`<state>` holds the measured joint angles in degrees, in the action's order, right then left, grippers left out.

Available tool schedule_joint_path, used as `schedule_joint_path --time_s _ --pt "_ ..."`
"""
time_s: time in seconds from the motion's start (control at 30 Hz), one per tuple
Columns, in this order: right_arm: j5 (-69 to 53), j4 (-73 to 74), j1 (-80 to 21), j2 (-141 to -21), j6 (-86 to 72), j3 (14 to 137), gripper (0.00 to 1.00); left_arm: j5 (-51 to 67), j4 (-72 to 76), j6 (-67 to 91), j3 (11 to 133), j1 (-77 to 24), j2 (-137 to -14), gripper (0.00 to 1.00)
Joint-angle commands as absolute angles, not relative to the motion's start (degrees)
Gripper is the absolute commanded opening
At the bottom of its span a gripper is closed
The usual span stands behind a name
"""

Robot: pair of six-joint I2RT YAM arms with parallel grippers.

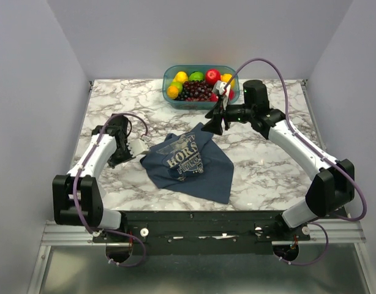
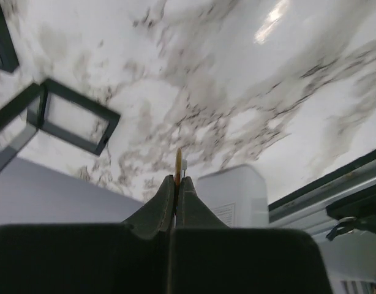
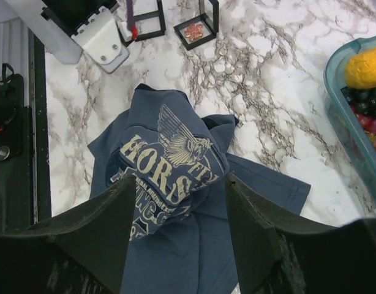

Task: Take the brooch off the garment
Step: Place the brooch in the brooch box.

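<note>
**A:** Where's the brooch?

**B:** It's pinched in the left fingers [image 2: 176, 184]. They're pressed tight together, and the brooch [image 2: 179, 160] sticks up edge-on from between their tips as a thin gold sliver. Only marble shows behind it.

**A:** And where do those fingers sit?

**B:** Between the garment [image 1: 188, 165] and the left edge of the tabletop [image 1: 267, 165], just beside the cloth's left side.

**A:** How does the garment lie?

**B:** Crumpled in the middle of the tabletop, a little toward the near edge, with its pale print facing up.

**A:** What about the right fingers?

**B:** The right fingers [image 1: 214, 124] are spread wide and hold nothing. They hang above the garment's far corner. In the right wrist view the print shows in the gap between them.

**A:** Anything else on the tabletop?

**B:** A teal tub [image 1: 166, 76] of fruit stands at the far edge, near the right fingers and apart from the cloth. Two small black frames [image 3: 197, 27] stand by the left arm.
</note>
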<state>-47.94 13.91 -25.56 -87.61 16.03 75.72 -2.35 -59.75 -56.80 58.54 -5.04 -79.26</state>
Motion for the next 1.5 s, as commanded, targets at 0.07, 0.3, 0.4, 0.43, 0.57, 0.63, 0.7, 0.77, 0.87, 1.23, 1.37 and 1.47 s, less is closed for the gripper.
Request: schedule_joint_path --time_s 0.07,0.3,0.4,0.43,0.57,0.63,0.7,0.77,0.87,1.23,1.37,1.47 --pt "-45.97 10.20 -25.84 -85.25 14.41 73.92 0.67 -23.72 -47.64 -53.71 58.96 -0.45 -88.93 0.00" --pt "-45.70 9.67 -25.84 -85.34 13.62 73.30 0.67 -28.12 -39.91 -51.68 63.89 2.90 -97.73 0.01" --pt "-45.35 9.76 -25.84 -85.60 13.80 73.56 0.67 -28.56 -37.71 -50.45 65.21 3.34 -100.19 0.03" --pt "-45.26 9.76 -25.75 -85.69 13.80 73.56 0.67 -28.56 -37.01 -50.10 65.56 3.43 -100.98 0.04" --pt "-45.35 9.67 -25.66 -85.78 13.36 73.21 0.67 -27.77 -35.51 -48.34 65.74 3.52 -102.65 0.06" --pt "-45.35 9.67 -25.66 -85.96 13.10 73.30 0.67 -27.77 -33.41 -47.73 65.22 3.52 -103.27 0.07" --pt "-45.26 9.75 -25.66 -85.96 13.10 73.30 0.67 -27.60 -32.17 -46.50 65.13 3.52 -103.62 0.09" --pt "-45.26 9.76 -25.49 -86.13 13.18 73.30 0.67 -26.81 -31.65 -44.39 65.13 3.60 -104.15 0.09" --pt "-45.44 9.76 -25.40 -86.39 13.01 73.30 0.67 -27.07 -29.54 -42.80 63.90 3.60 -104.15 0.10" --pt "-45.79 9.67 -25.31 -87.36 12.48 73.48 0.67 -26.02 -27.95 -37.27 62.93 3.52 -104.85 0.16" --pt "-45.88 9.67 -25.31 -87.45 12.39 73.56 0.67 -25.14 -29.18 -34.11 63.63 3.43 -105.21 0.22" --pt "-45.88 9.67 -25.31 -87.63 12.48 73.56 0.67 -24.26 -30.14 -31.91 63.98 3.43 -105.73 0.27"
